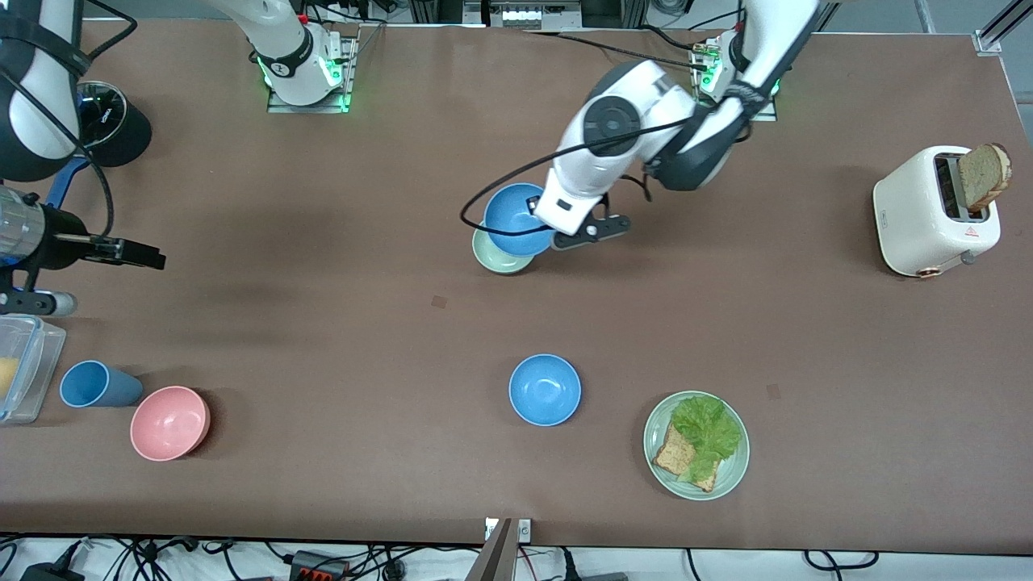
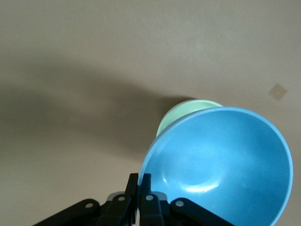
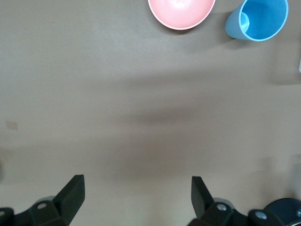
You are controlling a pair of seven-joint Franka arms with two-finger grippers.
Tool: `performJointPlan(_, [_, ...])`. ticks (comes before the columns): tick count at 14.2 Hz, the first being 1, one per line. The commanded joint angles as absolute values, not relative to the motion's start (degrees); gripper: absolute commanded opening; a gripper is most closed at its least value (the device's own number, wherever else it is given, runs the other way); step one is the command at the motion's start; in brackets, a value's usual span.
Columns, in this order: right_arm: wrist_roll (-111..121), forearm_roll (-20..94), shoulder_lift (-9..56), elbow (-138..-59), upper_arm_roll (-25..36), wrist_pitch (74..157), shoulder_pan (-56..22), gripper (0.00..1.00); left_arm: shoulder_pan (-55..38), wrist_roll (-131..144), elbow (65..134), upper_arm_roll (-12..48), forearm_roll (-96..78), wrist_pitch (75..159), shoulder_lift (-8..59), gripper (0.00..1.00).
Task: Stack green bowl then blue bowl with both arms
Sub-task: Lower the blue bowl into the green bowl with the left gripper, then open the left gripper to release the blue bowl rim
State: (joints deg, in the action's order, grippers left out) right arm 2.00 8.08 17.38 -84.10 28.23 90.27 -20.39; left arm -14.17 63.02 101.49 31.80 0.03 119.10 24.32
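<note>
The green bowl (image 1: 494, 258) sits on the brown table near the middle. My left gripper (image 1: 552, 235) is shut on the rim of a blue bowl (image 1: 515, 219) and holds it tilted over the green bowl, covering most of it. In the left wrist view the left gripper (image 2: 140, 181) pinches the blue bowl's (image 2: 221, 165) rim, and the green bowl (image 2: 181, 114) peeks out under it. I cannot tell whether the two bowls touch. A second blue bowl (image 1: 545, 390) sits nearer the front camera. My right gripper (image 1: 149, 258) is open and empty over bare table at the right arm's end, also in the right wrist view (image 3: 137, 186).
A pink bowl (image 1: 169, 422) and a blue cup (image 1: 93, 384) stand near the front camera at the right arm's end, beside a clear container (image 1: 24, 367). A pale-green plate (image 1: 730, 476) with lettuce and bread and a white toaster (image 1: 928, 214) stand toward the left arm's end.
</note>
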Motion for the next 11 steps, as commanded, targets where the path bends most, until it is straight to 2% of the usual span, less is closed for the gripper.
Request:
performJointPlan(1, [2.46,6.94,16.96,-81.41,27.95,90.09,-20.66,1.0,-16.78,69.76,101.34,31.46,6.65,122.59,27.93,0.01])
performJointPlan(5, [2.11,6.42,17.14,-79.54,27.51,89.82,-20.48,1.0,-17.14,71.19,100.72,31.55,9.58,124.53,29.88,0.01])
performJointPlan(7, [2.46,6.24,16.88,-79.63,24.98,89.74,-17.25,1.0,-17.14,71.37,100.55,31.55,9.58,125.77,30.41,0.01])
performJointPlan(9, [2.2,5.72,16.35,-79.54,15.35,89.74,-8.4,1.0,-17.14,71.37,100.55,31.38,9.58,127.7,31.37,0.01])
performJointPlan(11, [2.02,0.73,15.38,-79.54,2.87,89.91,1.98,1.0,-17.14,71.89,100.55,31.46,11.15,128.06,32.08,0.02])
